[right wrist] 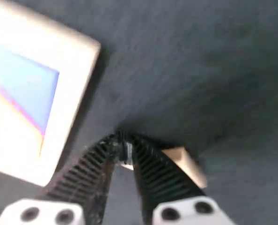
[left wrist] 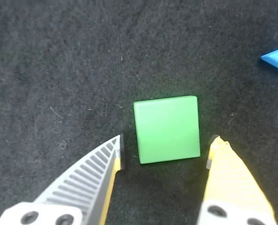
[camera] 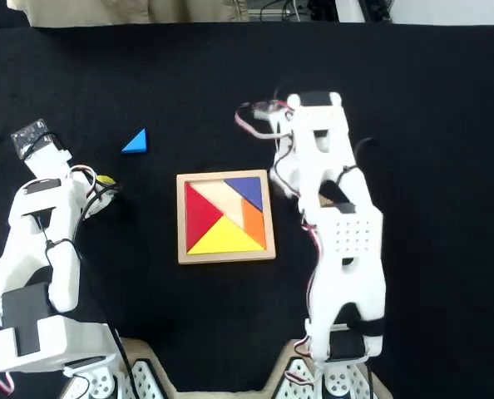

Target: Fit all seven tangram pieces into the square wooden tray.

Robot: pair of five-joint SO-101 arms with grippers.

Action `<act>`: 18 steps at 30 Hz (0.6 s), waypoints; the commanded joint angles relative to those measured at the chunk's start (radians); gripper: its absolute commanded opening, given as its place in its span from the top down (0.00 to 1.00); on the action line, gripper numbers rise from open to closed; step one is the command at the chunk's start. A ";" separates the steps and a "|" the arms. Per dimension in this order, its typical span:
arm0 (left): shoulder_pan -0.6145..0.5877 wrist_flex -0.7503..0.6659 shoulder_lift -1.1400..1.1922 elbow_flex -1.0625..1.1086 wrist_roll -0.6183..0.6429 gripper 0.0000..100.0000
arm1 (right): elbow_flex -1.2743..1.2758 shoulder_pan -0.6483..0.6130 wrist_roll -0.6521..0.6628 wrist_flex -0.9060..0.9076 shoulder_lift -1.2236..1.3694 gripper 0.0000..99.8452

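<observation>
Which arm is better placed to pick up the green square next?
Left. The left gripper is open with the green square between its fingers; the right gripper is shut beside the wooden tray.

arms (camera: pixel 347 249): white shells | cables: red, black | jaws: ribbed, screwed

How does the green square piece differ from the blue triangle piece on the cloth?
The green square has four sides; the blue triangle three. The green square lies within the open left pincer; the blue triangle lies apart. Both rest outside the wooden tray.
</observation>
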 commanded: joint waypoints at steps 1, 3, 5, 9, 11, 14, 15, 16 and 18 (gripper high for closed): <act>0.013 -0.012 -0.037 -0.007 -0.002 0.70 | 0.202 -0.014 0.034 0.012 -0.177 0.99; 0.013 -0.012 -0.037 -0.007 -0.002 0.70 | 0.298 -0.012 0.044 -0.009 -0.275 0.99; 0.013 -0.011 -0.037 -0.007 -0.002 0.70 | 0.387 -0.006 0.055 -0.032 -0.384 0.99; 0.008 -0.008 -0.037 -0.007 -0.002 0.70 | 0.565 0.063 0.061 -0.143 -0.593 0.99; 0.008 -0.006 -0.037 -0.007 -0.002 0.70 | 0.659 0.121 0.054 -0.250 -0.667 0.99; 0.012 -0.006 -0.037 -0.007 -0.003 0.70 | 0.782 0.178 -0.035 -0.402 -0.704 0.99; 0.012 -0.006 -0.037 -0.007 -0.003 0.70 | 0.802 0.187 -0.061 -0.434 -0.700 0.99; 0.012 -0.006 -0.037 -0.007 -0.003 0.70 | 0.814 0.193 -0.075 -0.457 -0.694 0.99; 0.012 -0.006 -0.037 -0.007 -0.003 0.70 | 0.811 0.204 -0.084 -0.480 -0.671 0.99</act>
